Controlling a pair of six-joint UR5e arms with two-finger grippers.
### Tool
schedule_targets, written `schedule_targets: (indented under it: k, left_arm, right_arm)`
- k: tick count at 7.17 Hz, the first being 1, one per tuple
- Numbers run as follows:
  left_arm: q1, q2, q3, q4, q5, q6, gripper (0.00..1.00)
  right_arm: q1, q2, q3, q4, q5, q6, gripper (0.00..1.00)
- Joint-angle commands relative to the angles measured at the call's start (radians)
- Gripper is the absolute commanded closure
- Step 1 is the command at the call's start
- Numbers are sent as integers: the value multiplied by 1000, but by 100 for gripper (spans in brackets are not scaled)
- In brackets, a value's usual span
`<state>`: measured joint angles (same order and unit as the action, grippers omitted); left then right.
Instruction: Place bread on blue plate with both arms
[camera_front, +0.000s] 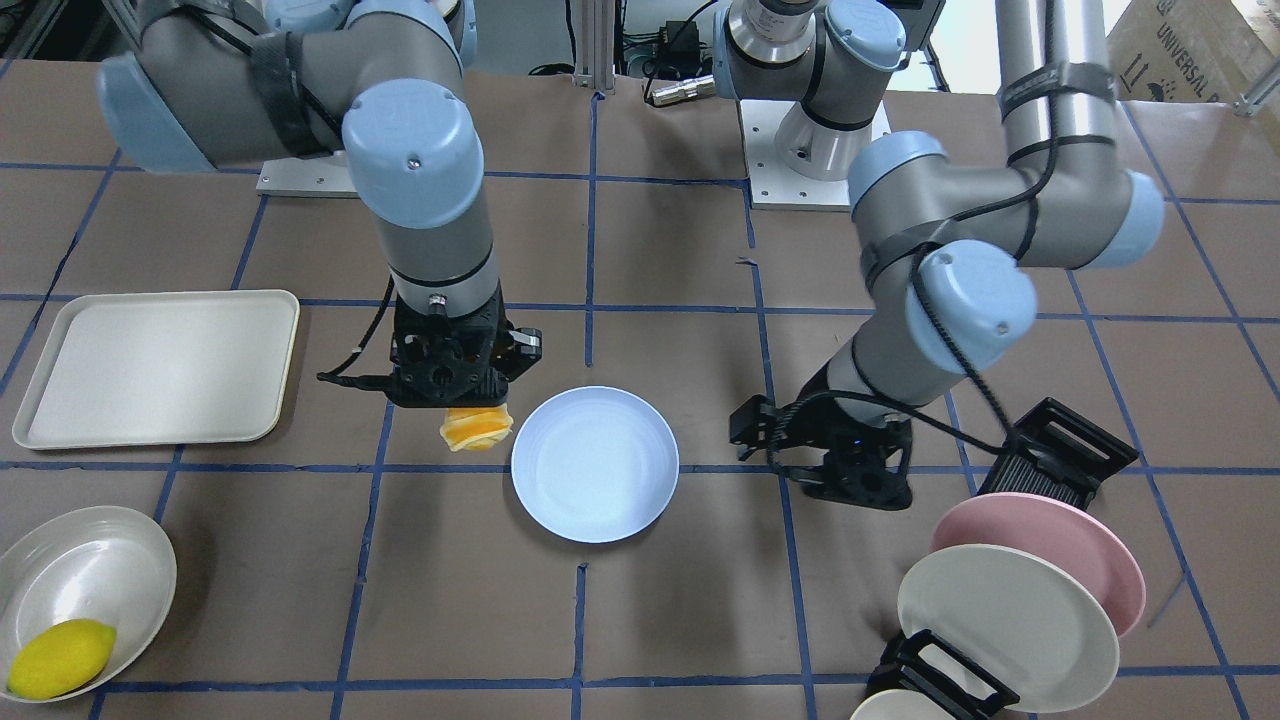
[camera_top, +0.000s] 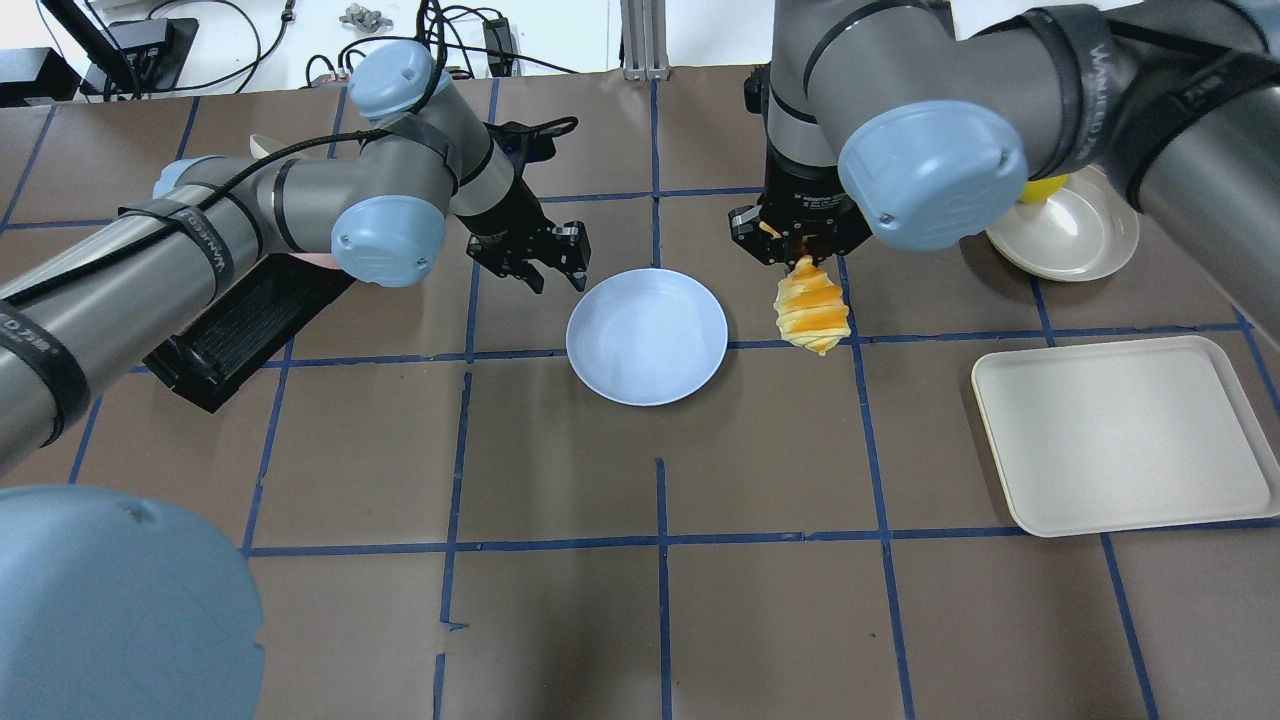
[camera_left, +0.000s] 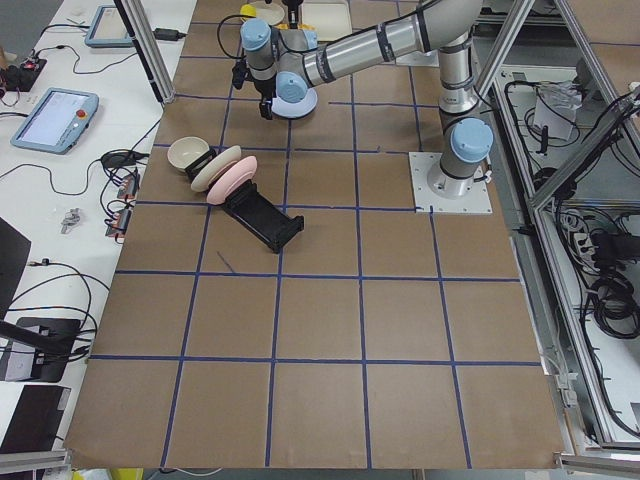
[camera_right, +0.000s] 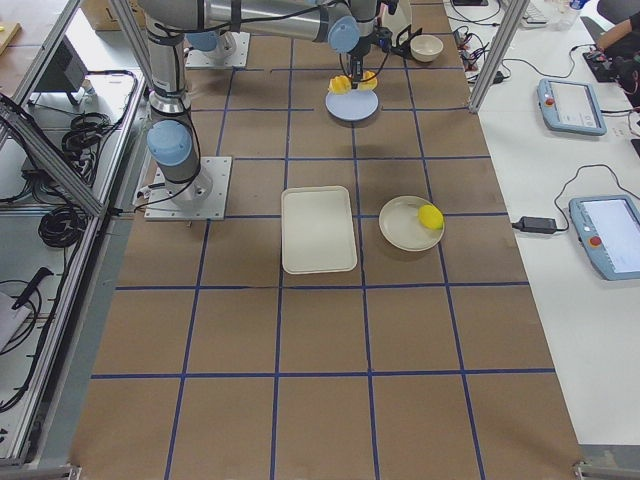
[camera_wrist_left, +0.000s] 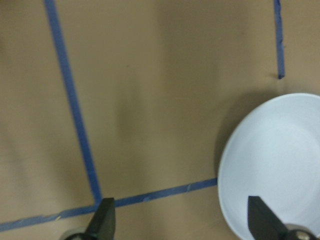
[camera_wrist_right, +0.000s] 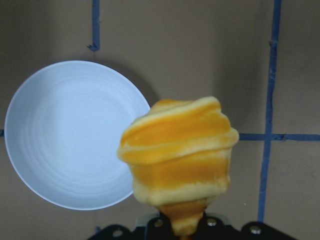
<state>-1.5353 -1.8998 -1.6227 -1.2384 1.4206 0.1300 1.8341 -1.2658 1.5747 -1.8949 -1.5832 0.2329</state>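
Note:
The blue plate (camera_top: 647, 335) lies empty on the table's middle; it also shows in the front view (camera_front: 594, 464) and both wrist views (camera_wrist_left: 280, 165) (camera_wrist_right: 75, 135). My right gripper (camera_top: 803, 252) is shut on the bread (camera_top: 812, 315), an orange and cream striped loaf that hangs from it above the table just right of the plate. The bread shows close in the right wrist view (camera_wrist_right: 180, 155) and in the front view (camera_front: 476, 427). My left gripper (camera_top: 548, 275) is open and empty, well above the table just left of the plate; its fingertips (camera_wrist_left: 106, 220) show in the left wrist view.
A cream tray (camera_top: 1115, 430) lies at the right. A white bowl (camera_front: 60, 560) holds a yellow lemon (camera_front: 60, 657). A black dish rack (camera_front: 1060, 460) holds a pink plate (camera_front: 1060, 545) and a cream plate (camera_front: 1000, 625) on the robot's left side.

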Motion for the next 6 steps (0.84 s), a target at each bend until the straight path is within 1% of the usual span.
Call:
schedule_targets:
  k: [1,2,3,4,5,6]
  left_arm:
    - [101,149,7,-225,101,52,0]
    - [96,215,20,-309,133,36,0]
    - [84,275,15,-340,133,17,0]
    - [66,322,20,-358,136,1,0]
    - [26,349,21,-368,136,-47,0]
    - [-20,350,27,-366,185,-73,0]
  right_arm:
    - [68,128,-36,-128,14,54,96]
    - [71,190,-80,-148,14,56,96]
    - [74,239,-119,-147,14,56,96]
    - [80,285,-128,-148,14,56,96]
    - [86,299,-128,-147,15,56,96]
    - [97,305,-121,-147,15,56,96]
